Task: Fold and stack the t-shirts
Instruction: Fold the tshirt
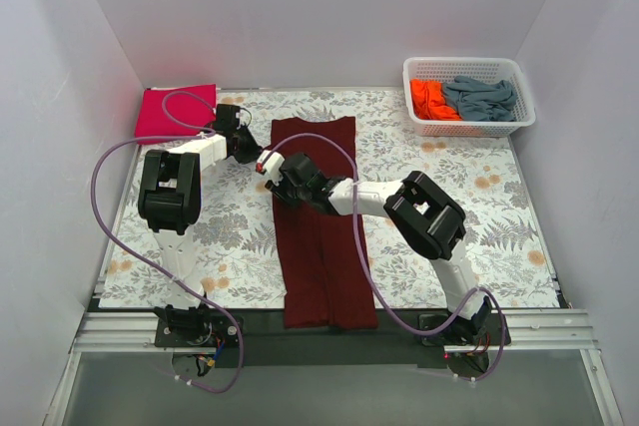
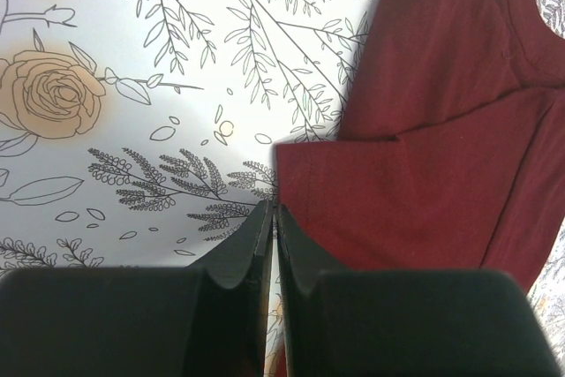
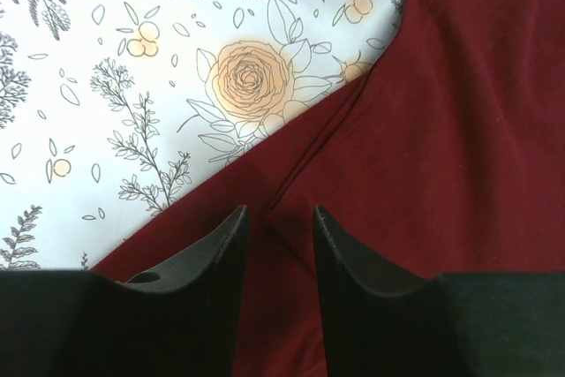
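Note:
A dark maroon t-shirt [image 1: 319,246] lies folded into a long strip down the middle of the table. My left gripper [image 1: 250,150] is at its left edge near the top. In the left wrist view the jaws [image 2: 272,207] are shut at the corner of a folded sleeve [image 2: 371,183], and tablecloth shows through the slit. My right gripper [image 1: 270,172] is just beside it, open over the maroon cloth [image 3: 441,130], with a fold edge between its tips [image 3: 280,209]. A folded magenta-pink t-shirt [image 1: 177,110] lies at the back left.
A white lattice basket [image 1: 469,127] at the back right holds an orange t-shirt [image 1: 429,99] and a grey-blue one [image 1: 481,97]. The floral tablecloth [image 1: 469,216] covers the table. White walls stand on three sides. Both arms reach close together over the strip's upper left.

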Tool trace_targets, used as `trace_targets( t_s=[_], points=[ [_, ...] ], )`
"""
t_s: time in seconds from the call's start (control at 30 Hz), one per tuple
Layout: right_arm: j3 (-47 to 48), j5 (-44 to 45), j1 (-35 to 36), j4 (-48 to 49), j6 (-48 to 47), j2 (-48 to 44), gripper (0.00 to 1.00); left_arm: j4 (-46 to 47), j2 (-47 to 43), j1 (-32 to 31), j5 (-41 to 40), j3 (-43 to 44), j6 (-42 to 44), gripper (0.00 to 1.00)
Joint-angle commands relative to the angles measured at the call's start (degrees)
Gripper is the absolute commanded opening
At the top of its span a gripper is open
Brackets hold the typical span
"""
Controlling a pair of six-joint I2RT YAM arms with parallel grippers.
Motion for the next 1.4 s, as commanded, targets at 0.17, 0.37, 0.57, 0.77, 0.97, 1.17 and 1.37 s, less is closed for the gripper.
trace_targets(
  t_s=[0.17, 0.37, 0.57, 0.77, 0.97, 1.17, 1.37],
  points=[
    [1.5, 1.1, 0.0, 2.7, -0.3, 1.7, 0.40, -1.3, 0.2, 0.2, -1.7, 1.8, 1.1, 0.04],
    [1.2, 2.4, 0.0, 2.7, -0.3, 1.5, 0.31, -1.6, 0.1, 0.2, -1.7, 1.8, 1.3, 0.04],
    [1.0, 1.9, 0.0, 2.8, -0.3, -0.2, 0.11, -2.2, -0.1, 0.3, -2.4, 2.3, 1.2, 0.04],
    [0.7, 1.9, -0.1, 2.7, 0.2, -2.2, 0.01, -3.9, -0.1, 0.2, -3.6, 5.3, 1.3, 0.04],
    [-0.3, -1.0, -1.9, 2.7, 5.0, -4.3, 0.01, -5.7, 0.5, 0.2, -3.8, 9.3, 1.6, 0.04],
    [-0.8, -3.8, -3.4, 2.7, 7.0, -5.5, 0.01, -8.2, 1.8, 0.2, -2.6, 11.1, -0.2, 0.08],
    [-1.0, -3.9, -3.6, 2.9, 7.7, -5.3, 0.01, -9.9, 2.2, 0.2, -1.4, 8.3, -5.0, 0.44]
  ],
)
